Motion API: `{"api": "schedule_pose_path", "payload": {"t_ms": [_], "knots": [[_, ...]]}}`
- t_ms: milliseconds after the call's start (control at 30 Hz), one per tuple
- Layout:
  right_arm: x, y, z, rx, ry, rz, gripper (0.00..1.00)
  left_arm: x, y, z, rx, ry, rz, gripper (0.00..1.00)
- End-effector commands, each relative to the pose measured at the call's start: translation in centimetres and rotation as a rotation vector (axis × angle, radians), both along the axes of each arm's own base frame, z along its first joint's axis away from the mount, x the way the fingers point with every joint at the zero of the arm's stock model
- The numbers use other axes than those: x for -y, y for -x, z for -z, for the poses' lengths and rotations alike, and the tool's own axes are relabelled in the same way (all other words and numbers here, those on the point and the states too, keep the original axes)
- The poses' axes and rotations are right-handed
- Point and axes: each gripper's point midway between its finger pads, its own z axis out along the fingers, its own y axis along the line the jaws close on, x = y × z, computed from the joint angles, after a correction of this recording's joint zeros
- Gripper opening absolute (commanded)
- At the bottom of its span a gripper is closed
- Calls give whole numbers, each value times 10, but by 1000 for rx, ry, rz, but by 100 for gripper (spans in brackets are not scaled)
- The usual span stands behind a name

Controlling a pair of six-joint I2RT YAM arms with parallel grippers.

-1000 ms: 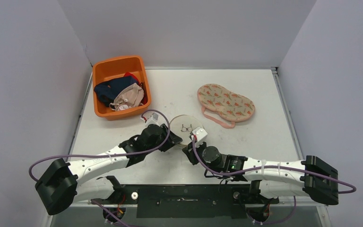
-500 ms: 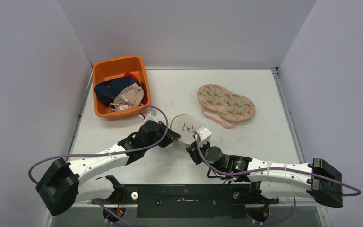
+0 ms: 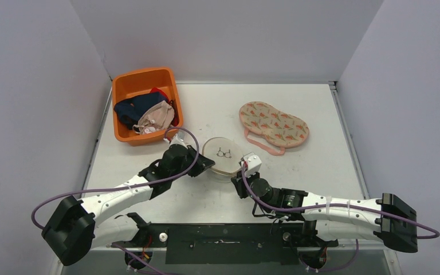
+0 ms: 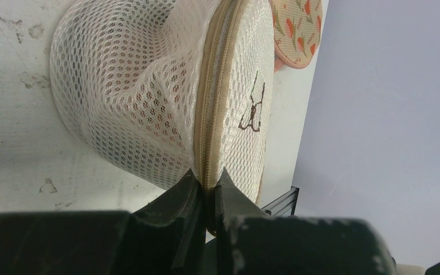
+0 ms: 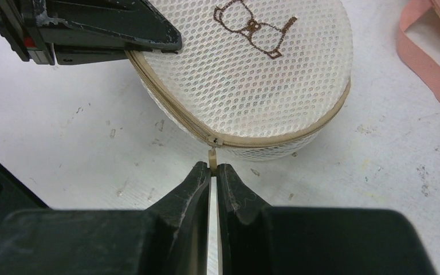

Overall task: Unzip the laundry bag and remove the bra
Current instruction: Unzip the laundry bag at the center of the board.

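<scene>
Right wrist view, right claw (image 5: pixel 213 169) pinching zipper pull (image 5: pixel 212 156), left claw (image 4: pixel 207 181) clamping laundry bag (image 4: pixel 132 109) seam

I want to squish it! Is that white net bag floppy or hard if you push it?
Probably squishy: the mesh bag dents inward on its side. Likely light too, since it's mostly holes. It may slide when tugged, which is perhaps why the left gripper pinches its zipper seam.

The left claw (image 4: pixel 208 183) is pinching the near rim of the white mesh laundry bag (image 4: pixel 132 109), its two dark fingers (image 4: pixel 177 199) pressing together on the tan zipper (image 4: pixel 211 103). The bag is lying on the scuffed white table (image 4: pixel 17 172), showing a brown stitched figure (image 4: pixel 253 110) on its flat face. A carrot-patterned pouch (image 4: pixel 298 28) is peeking out beyond it.
</scene>
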Motion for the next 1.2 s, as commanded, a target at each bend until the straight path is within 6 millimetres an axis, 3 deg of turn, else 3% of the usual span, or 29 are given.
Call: {"api": "schedule_pose_path", "payload": {"t_ms": [0,233,467,500,633,700,767,900,1000,1167], "knots": [[10,-4,-5,17,-10,59,5,3,-13,-16,81,13,30,0],[21,-5,1,16,8,91,5,12,-25,-13,74,18,117,0],[6,3,-3,14,-46,7,5,30,-34,-22,76,39,210,2],[5,4,-5,17,-54,0,5,30,-34,-25,92,37,216,9],[-6,7,-12,19,-64,-54,5,22,-22,-29,106,2,234,55],[-12,8,-15,22,-67,-72,5,15,-14,-29,105,-6,225,66],[-17,10,-18,22,-82,-92,5,9,-4,-31,104,-4,213,72],[-31,13,-24,25,-93,-148,5,3,13,-36,118,-6,177,73],[-42,15,-25,24,-94,-185,5,7,27,-42,121,33,159,73],[-52,15,-29,33,-117,-207,5,16,33,-44,115,36,159,72]]}}
